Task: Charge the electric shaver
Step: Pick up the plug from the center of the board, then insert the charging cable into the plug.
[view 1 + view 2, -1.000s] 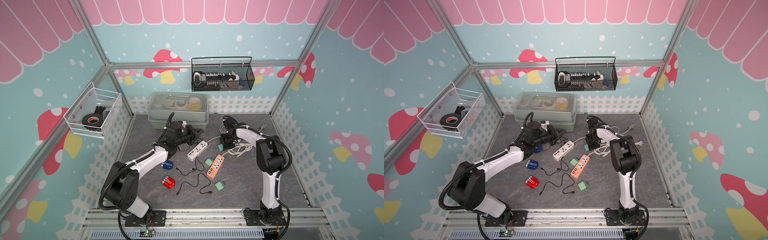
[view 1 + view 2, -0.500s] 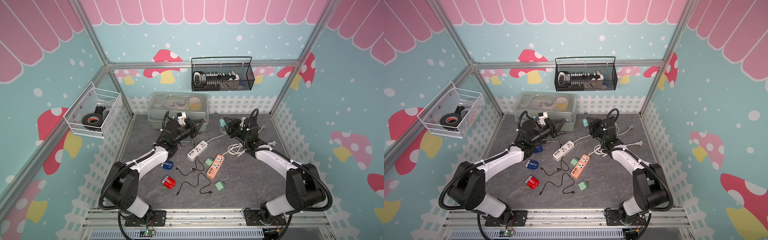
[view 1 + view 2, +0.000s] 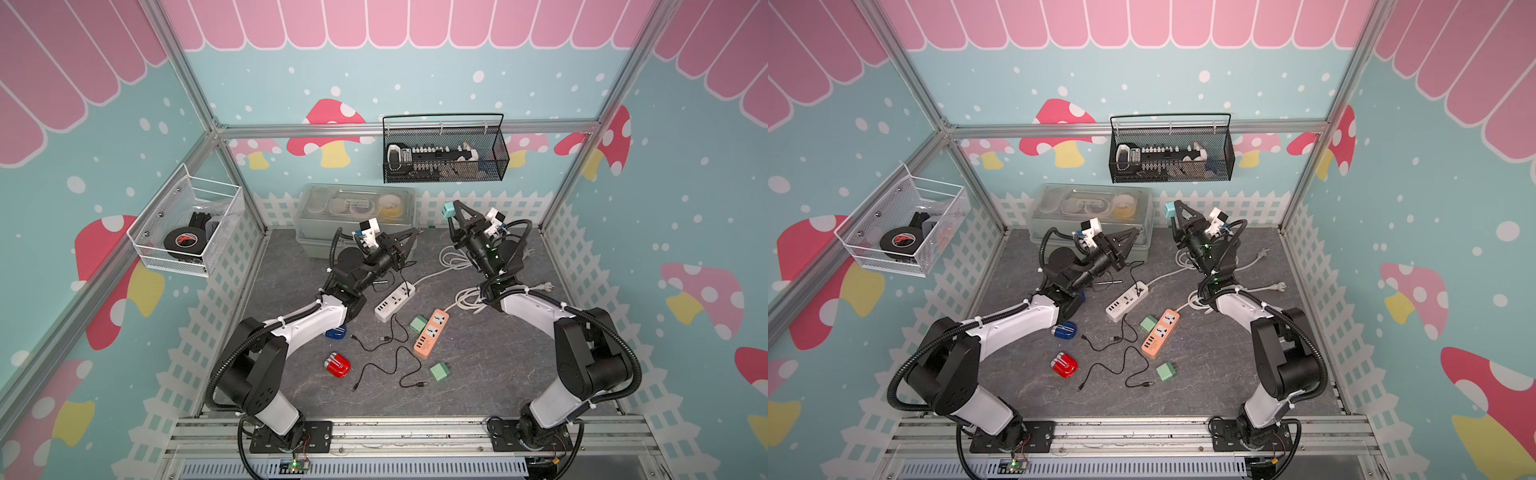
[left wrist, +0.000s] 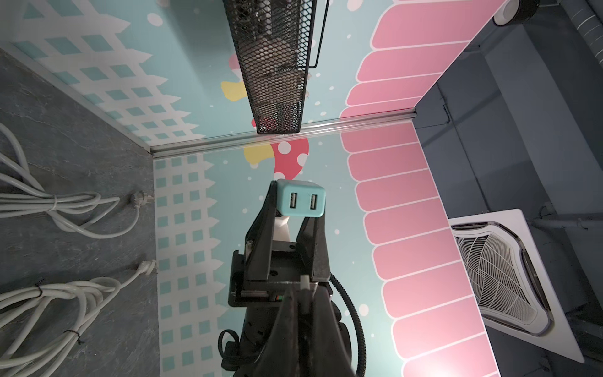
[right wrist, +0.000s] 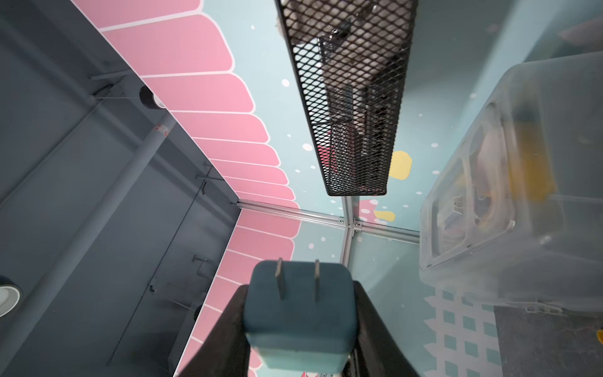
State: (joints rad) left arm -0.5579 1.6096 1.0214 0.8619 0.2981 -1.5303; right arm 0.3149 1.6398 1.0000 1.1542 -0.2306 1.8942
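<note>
A red electric shaver (image 3: pixel 337 365) and a blue one (image 3: pixel 336 332) lie on the grey floor by the left arm. My right gripper (image 3: pixel 454 210) is raised near the back wall, shut on a teal USB charger (image 3: pixel 448 210). The charger's prongs (image 5: pixel 297 282) point back toward the wrist camera. Its two ports (image 4: pixel 301 200) face my left gripper (image 3: pixel 415 232), which is shut on the pale plug (image 4: pixel 305 284) of a black cable (image 3: pixel 404 266) that hangs to the floor. A gap separates plug and charger.
A white power strip (image 3: pixel 395 301), an orange one (image 3: pixel 432 332), two green chargers (image 3: pixel 419 323) (image 3: pixel 439 372) and a loose black cable (image 3: pixel 390 365) lie mid-floor. White cords (image 3: pixel 453 259) lie behind them. A clear box (image 3: pixel 357 208) and mesh basket (image 3: pixel 444 153) are at the back.
The right arm lifted from the floor by the cords and swung up with the teal charger. The left gripper rose and turned toward it with the plug.
</note>
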